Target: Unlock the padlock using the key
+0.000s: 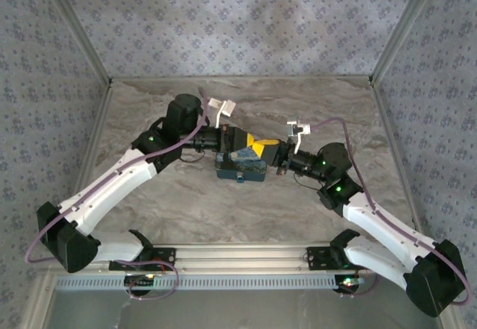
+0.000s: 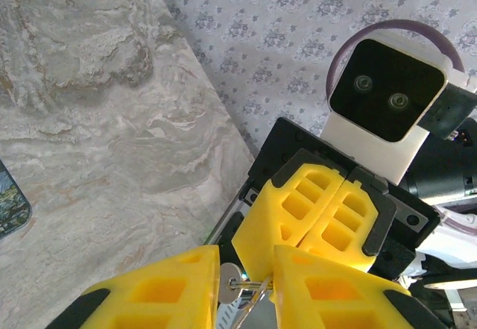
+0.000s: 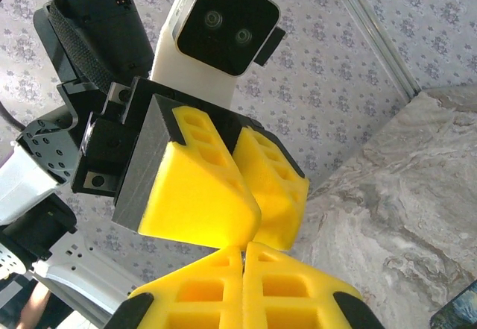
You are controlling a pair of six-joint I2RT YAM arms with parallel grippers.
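Observation:
Above the blue painted tin (image 1: 241,166) my two grippers meet tip to tip. A small silver key (image 2: 232,283) on a wire ring lies in the gap between my left gripper's (image 2: 246,288) yellow fingers (image 2: 168,292), its round head against one finger. Those jaws stand a little apart, so the left gripper (image 1: 253,146) is open. My right gripper (image 3: 244,251), also seen at the table's middle (image 1: 270,148), is shut, and its tips pinch the far end of the key's ring, with a sliver of metal showing between them. The padlock is hidden.
The tin's corner (image 2: 9,210) lies on the marble table (image 1: 313,105) under the grippers. Patterned walls close in the table at the back and both sides, with a metal rail (image 1: 238,258) along the near edge.

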